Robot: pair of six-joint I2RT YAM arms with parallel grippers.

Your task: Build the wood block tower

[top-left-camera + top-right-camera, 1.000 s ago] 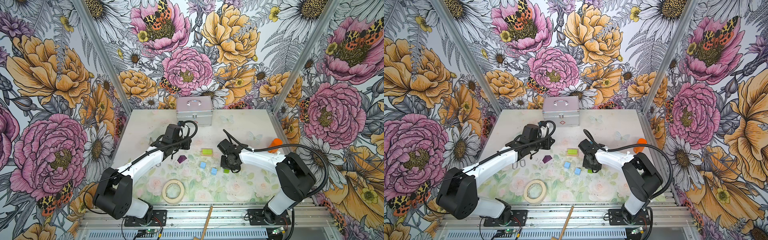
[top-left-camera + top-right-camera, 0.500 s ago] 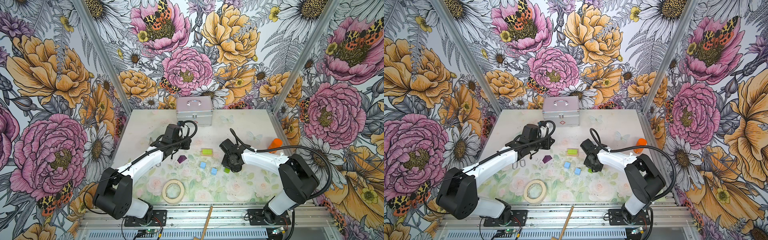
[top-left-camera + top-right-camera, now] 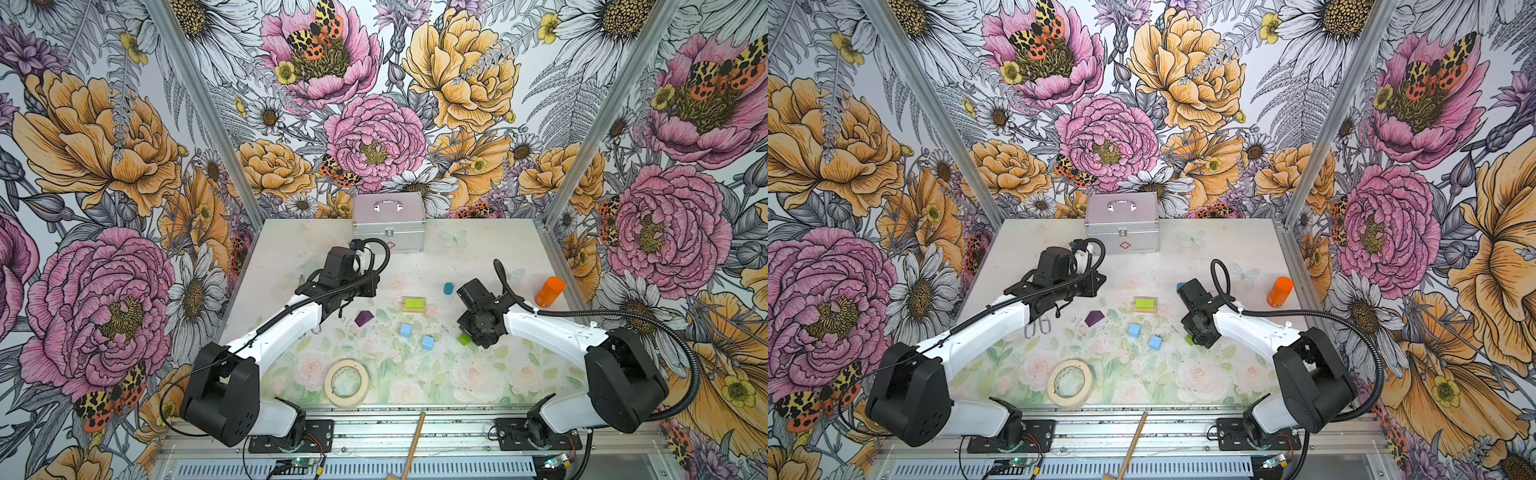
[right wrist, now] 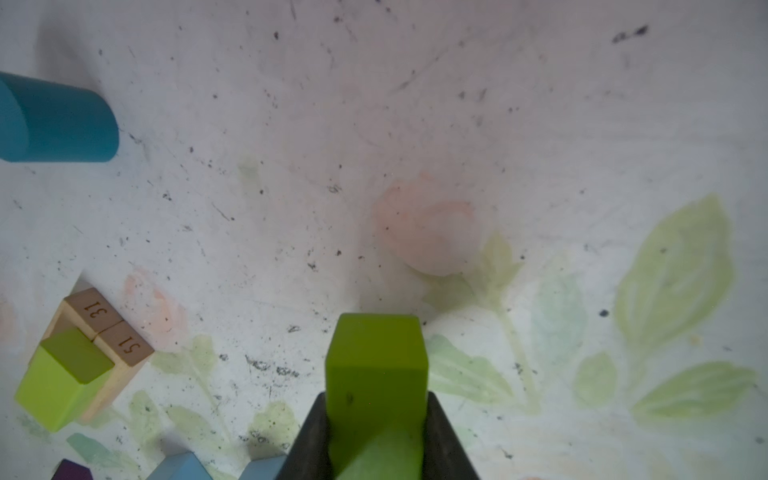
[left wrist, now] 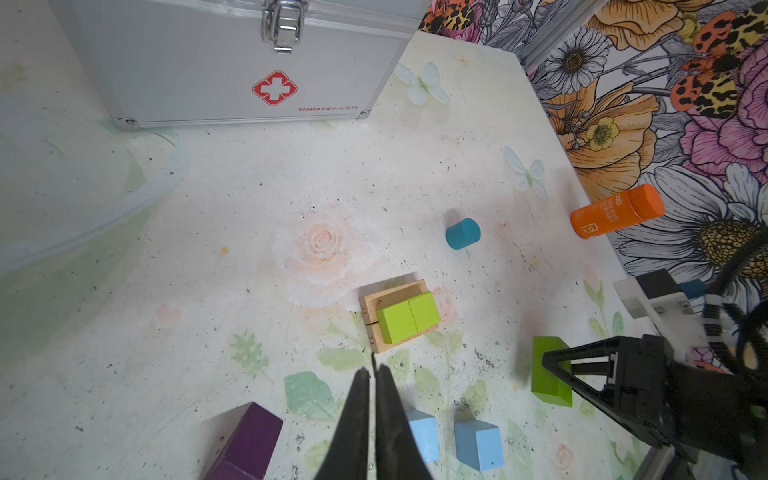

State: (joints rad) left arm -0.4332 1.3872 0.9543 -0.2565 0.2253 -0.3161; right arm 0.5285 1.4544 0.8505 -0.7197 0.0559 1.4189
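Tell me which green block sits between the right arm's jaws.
The lone darker green block, away from the stack, gripped at its sides by the right arm's jaws. The two lime blocks lie side by side on the tan bars, untouched.

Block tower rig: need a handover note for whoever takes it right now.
Left claw: shut, empty, poised over the table near the purple roof block.
Right claw: shut on a loose lime-green block; can't tell whether it's off the table.
Done: two tan bars side by side, with two lime-green blocks on top of them.
Loose on the table: two light-blue cubes, teal cylinder, purple roof block.
Left: place the held block, then stack the rest.
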